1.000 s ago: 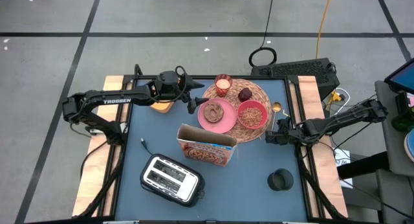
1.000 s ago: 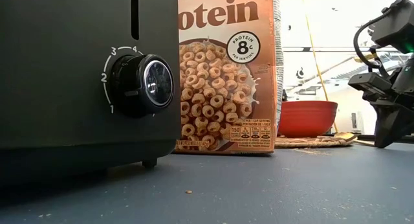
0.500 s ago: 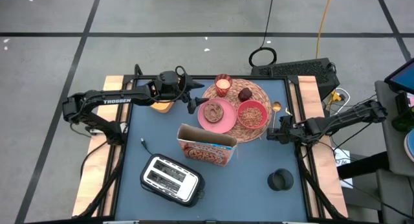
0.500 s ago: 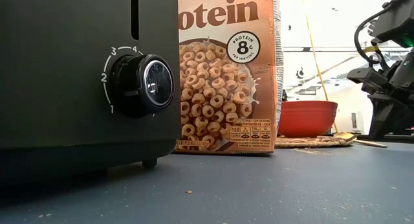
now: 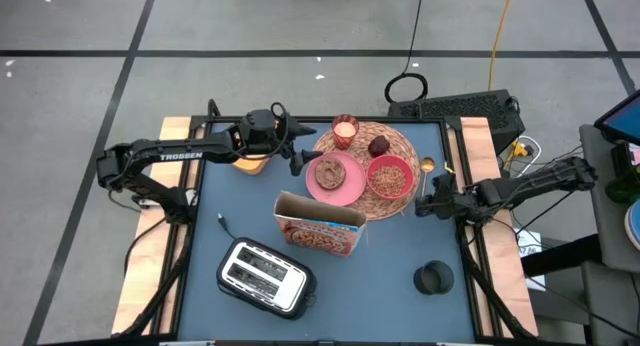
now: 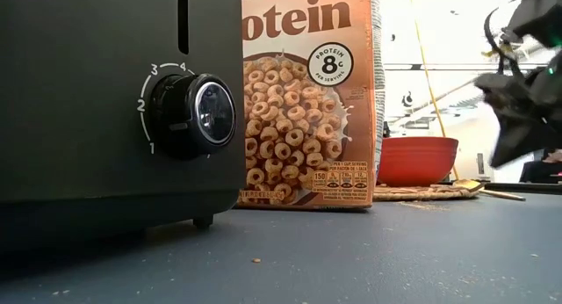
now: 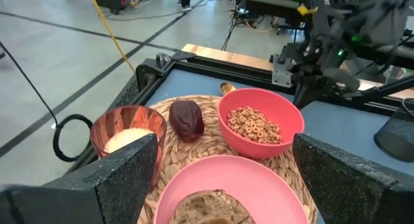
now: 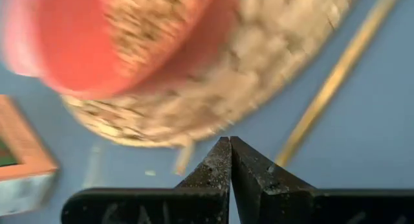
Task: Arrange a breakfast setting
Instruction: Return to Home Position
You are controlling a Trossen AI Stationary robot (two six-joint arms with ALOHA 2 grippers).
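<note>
The right gripper [image 8: 230, 141] has its fingers [image 8: 217, 160] pressed together near the table's [image 5: 250, 216] right edge, and the left gripper [image 5: 297, 151] has its fingers [image 7: 123, 172] spread wide by the mat [image 5: 403, 146].

The round mat [image 7: 206, 145] is coarse woven straw, rough and matt. On it, the pink plate [image 7: 252, 185] and red bowl [image 7: 288, 123] look like smooth plastic with a soft sheen. The glass [image 7: 123, 130] is clear and tinted red, and the dark red fruit [image 7: 186, 119] has wrinkled, faintly shiny skin. Just beside the mat lies a gold-coloured, metallic-looking spoon [image 5: 428, 167]. Near the mat, the cereal box [image 6: 307, 93] is printed cardboard. The toaster [image 6: 88, 93] is matt black with a glossy dial [image 6: 213, 113]. The table top [image 6: 351, 251] under the mat is matt blue-grey and finely grained. The right gripper [image 8: 230, 143] has dark, grainy matt fingers [image 8: 207, 175].
</note>
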